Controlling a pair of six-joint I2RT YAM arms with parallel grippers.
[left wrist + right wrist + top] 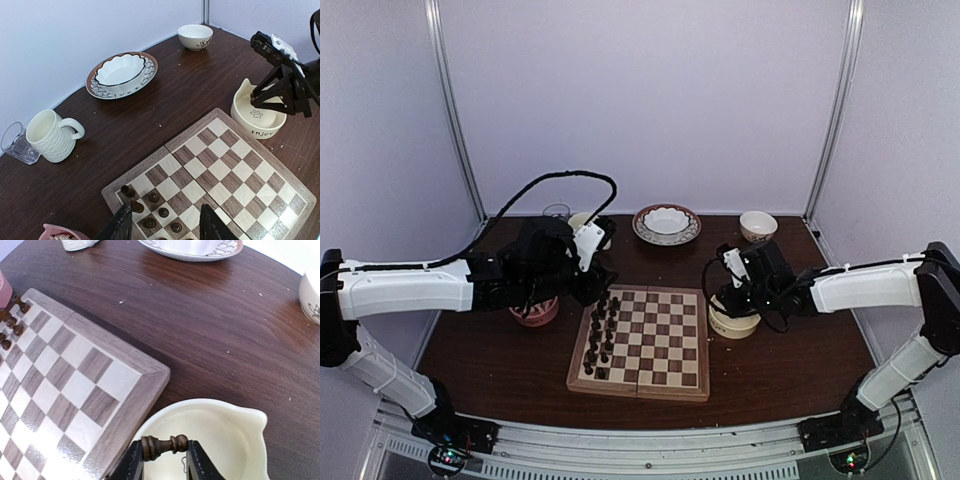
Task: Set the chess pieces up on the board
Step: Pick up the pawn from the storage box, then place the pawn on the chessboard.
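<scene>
The board (pixel 650 345) lies mid-table, with dark chess pieces (pixel 600 335) standing in two files along its left side. My left gripper (pixel 167 210) hovers open above the far end of those pieces (pixel 150 210), holding nothing. My right gripper (pixel 164 447) is shut on a dark brown pawn (pixel 162 445) that lies sideways between its fingertips. It hangs over the cream cat-eared bowl (pixel 220 435), just off the board's (pixel 65 380) right edge. From the left wrist view, the right gripper (pixel 272 97) reaches down into that bowl (pixel 257 117).
A patterned plate (pixel 666 224) holding a white dish, a small bowl (pixel 758 224), a cream mug (pixel 52 135) and a clear glass (pixel 17 145) line the far side. A pink bowl (pixel 535 312) sits left of the board under my left arm.
</scene>
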